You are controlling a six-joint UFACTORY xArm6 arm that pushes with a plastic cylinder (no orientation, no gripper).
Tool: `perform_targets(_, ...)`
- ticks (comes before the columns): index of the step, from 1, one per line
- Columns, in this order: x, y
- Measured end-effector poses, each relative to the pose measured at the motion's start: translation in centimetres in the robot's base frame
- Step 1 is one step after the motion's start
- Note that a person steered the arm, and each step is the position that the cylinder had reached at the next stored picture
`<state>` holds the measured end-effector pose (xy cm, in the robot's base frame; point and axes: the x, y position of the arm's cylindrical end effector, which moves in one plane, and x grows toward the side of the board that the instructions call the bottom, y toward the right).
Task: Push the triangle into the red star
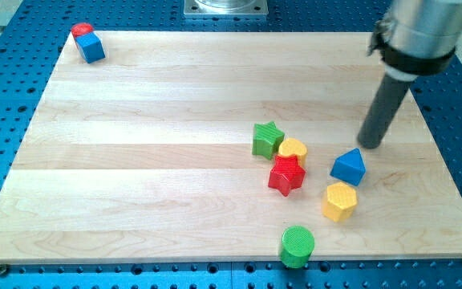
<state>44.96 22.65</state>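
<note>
The blue triangle (pixel 349 167) lies at the view's right of centre. The red star (pixel 286 174) lies a short way to its left, apart from it, touching the yellow heart (pixel 293 148) above it. My tip (pixel 368 145) rests on the board just above and to the right of the blue triangle, very close to its upper right edge; I cannot tell whether it touches.
A green star (pixel 267 138) sits left of the yellow heart. A yellow hexagon (pixel 340 201) lies just below the triangle. A green cylinder (pixel 297 245) stands near the bottom edge. A red cylinder (pixel 81 31) and a blue cube (pixel 91 47) sit at the top left corner.
</note>
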Motion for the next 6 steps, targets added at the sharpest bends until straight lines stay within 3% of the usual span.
perform_targets(1,7.0,-1.5)
perform_targets(3,3.7,-17.3)
perform_targets(4,2.9,-16.5)
perform_targets(5,4.6,-20.4)
perform_targets(6,4.6,-28.5)
